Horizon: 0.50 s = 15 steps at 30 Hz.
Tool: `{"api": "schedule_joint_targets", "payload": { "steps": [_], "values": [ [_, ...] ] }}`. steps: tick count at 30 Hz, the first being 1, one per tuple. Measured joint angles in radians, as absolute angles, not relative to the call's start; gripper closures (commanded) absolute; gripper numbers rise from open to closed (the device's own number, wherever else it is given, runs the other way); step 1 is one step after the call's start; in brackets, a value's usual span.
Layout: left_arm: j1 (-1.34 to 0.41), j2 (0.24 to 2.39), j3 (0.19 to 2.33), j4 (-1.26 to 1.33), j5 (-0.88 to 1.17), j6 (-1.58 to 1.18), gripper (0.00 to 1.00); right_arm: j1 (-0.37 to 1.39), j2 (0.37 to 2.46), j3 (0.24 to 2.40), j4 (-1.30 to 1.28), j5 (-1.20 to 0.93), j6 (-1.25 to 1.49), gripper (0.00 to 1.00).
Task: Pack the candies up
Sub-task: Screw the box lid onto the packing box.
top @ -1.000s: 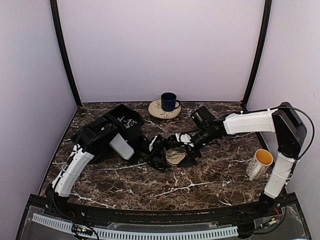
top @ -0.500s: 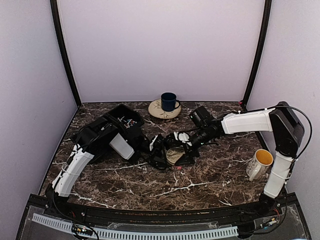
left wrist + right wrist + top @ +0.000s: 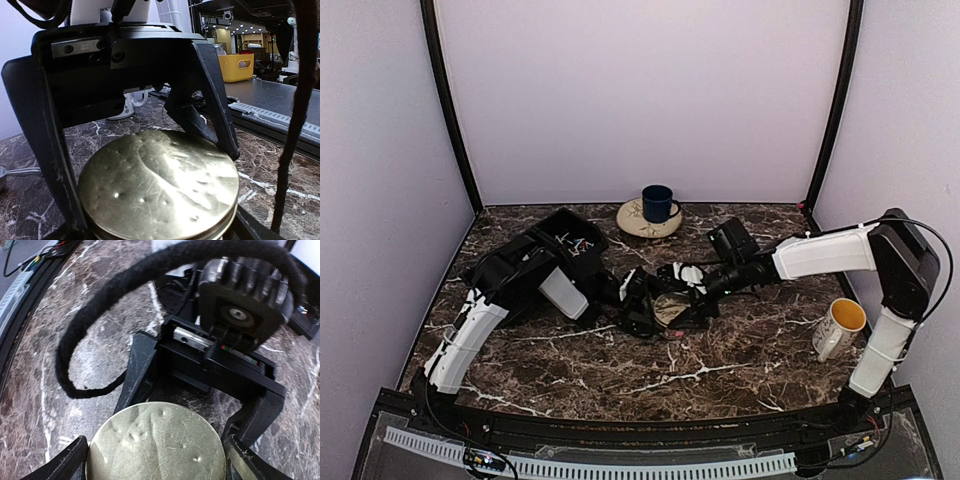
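Two grippers meet over the marble table (image 3: pixel 740 375), right of the black tray (image 3: pixel 556 218). The left gripper (image 3: pixel 152 187) holds the jar below the gold lid (image 3: pixel 165 170). The right gripper (image 3: pixel 160 457) straddles it, contact unclear. The candies (image 3: pixel 578 241) lie far left in the tray. Likely step: getting the lid off. Next, the right must clamp squarely and twist.

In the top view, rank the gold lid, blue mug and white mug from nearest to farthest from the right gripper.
1. gold lid, at the right gripper, table centre.
2. blue mug, at the back.
3. white mug, far right.
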<state>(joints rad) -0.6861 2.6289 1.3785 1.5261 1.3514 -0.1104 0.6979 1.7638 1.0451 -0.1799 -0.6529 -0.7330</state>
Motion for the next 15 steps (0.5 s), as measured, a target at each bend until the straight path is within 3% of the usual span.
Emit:
{"api": "schedule_joint_targets", "payload": {
  "steps": [15],
  "values": [
    [-0.678,2.619,1.367,1.513,1.232,-0.111,0.33,0.744,1.668,0.803,0.269,-0.374,-0.332,0.12]
  ]
}}
